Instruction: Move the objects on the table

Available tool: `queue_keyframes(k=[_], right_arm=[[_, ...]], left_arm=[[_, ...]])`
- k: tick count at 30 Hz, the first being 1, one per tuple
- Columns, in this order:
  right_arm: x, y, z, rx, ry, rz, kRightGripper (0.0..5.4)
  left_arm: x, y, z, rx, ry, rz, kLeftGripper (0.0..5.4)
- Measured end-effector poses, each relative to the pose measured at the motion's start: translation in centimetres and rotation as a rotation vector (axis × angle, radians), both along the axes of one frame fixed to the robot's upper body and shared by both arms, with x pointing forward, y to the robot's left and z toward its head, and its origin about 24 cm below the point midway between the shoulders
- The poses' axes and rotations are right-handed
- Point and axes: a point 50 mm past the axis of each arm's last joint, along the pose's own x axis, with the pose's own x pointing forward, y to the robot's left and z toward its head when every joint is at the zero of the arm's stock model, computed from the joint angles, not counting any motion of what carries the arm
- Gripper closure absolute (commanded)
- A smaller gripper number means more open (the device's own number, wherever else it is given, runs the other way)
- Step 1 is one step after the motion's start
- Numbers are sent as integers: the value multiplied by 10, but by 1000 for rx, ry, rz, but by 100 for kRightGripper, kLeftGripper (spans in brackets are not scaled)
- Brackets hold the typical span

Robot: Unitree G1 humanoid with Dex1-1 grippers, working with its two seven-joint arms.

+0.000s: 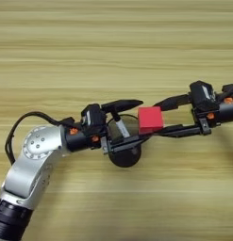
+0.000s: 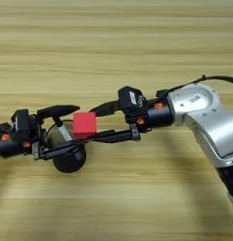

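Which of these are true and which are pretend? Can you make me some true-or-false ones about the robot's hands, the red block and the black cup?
1. The right gripper holds the red cube. True.
2. The left gripper is above the black mesh pen cup. True.
3. The pen cup is empty. False: a marker pen stands in it.
4. The red cube lies on the table. False: it is held up beside the cup's rim.
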Motion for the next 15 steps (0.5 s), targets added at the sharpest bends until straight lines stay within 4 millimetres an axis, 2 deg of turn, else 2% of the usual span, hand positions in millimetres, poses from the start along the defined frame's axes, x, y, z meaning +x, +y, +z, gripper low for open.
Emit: queue_keyframes(k=[7, 15], right_arm=[[0, 0, 0, -6, -5, -3, 313], [1, -1, -1, -13, -5, 0, 316]], left_arm=[[0, -1, 0, 1, 1, -7, 293], [-1, -1, -1, 5, 1, -17, 310]])
